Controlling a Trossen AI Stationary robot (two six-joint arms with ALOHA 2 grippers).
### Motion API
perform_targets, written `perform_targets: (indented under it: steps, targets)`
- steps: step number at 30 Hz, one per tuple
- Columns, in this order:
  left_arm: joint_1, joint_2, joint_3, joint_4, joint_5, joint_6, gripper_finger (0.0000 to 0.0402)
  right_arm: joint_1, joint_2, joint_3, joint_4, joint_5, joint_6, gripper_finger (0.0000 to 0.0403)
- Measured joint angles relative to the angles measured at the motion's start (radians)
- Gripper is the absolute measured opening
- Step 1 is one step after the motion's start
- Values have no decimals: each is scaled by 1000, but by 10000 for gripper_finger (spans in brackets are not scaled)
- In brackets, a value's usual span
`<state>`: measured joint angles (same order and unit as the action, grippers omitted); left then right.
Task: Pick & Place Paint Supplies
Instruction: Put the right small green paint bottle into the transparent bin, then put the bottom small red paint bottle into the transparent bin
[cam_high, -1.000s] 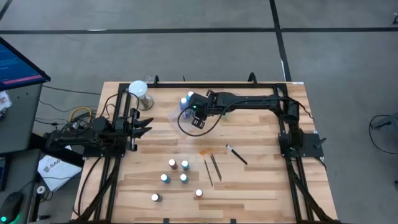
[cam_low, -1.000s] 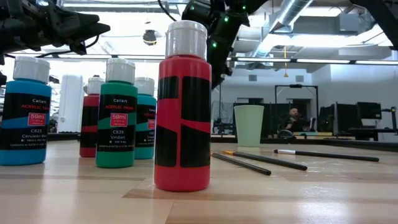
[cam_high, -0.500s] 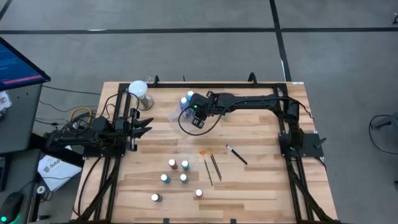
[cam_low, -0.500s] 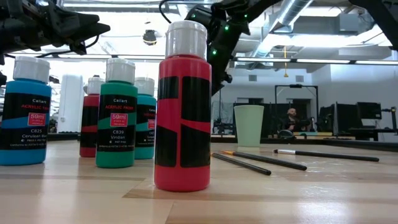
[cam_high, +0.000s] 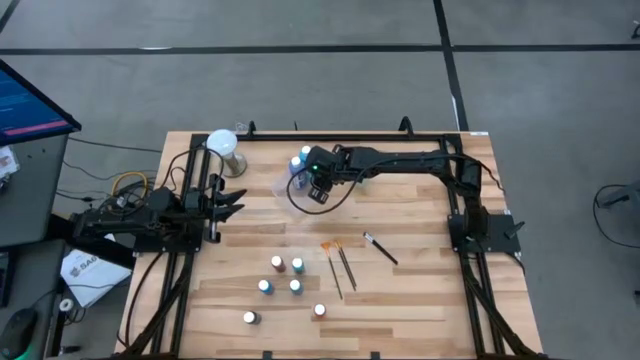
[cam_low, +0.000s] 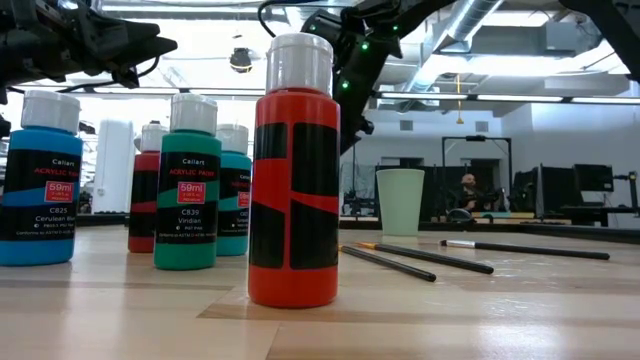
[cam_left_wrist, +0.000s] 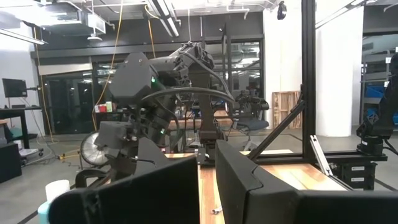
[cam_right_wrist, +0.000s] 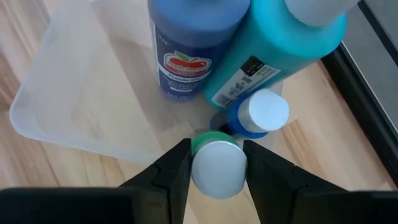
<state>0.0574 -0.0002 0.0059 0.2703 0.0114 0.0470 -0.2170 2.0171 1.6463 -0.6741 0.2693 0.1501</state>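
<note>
My right gripper (cam_high: 306, 180) hangs over the clear tray (cam_right_wrist: 68, 93) at the table's far middle, part open around a small green paint bottle with a white cap (cam_right_wrist: 217, 168). In the tray stand a dark blue bottle (cam_right_wrist: 189, 43), a tall teal bottle (cam_right_wrist: 273, 50) and a small blue white-capped bottle (cam_right_wrist: 258, 115). Several small white-capped bottles (cam_high: 286, 275) stand on the near part of the table, with three brushes (cam_high: 346, 265) lying to their right. My left gripper (cam_high: 240, 203) rests shut at the table's left side, holding nothing. My right gripper has the green bottle's white cap (cam_right_wrist: 198, 177) between its two fingers, one on each side of the cap. The fingers slant down from the table's right side. The cap hides the bottle's foot, so whether it stands on the tray cannot be told.
A metal canister with a white top stands at the far left corner. In the low view a red bottle (cam_low: 293, 170) stands closest, with blue, green and teal bottles (cam_low: 187, 180) behind it. Black frame rails (cam_high: 470, 270) run along both sides of the table.
</note>
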Motion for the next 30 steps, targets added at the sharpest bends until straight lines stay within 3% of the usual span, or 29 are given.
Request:
perform_targets:
  steps: [8,20,30]
  targets:
    - [0,0,0,0,0,0,1,-4,0,0,5,-10,0,134]
    - [0,0,0,0,0,0,1,-15,-3,-53,68,-23,9,167]
    - [0,0,0,0,0,0,1,-10,-54,-1,-54,-75,26,193]
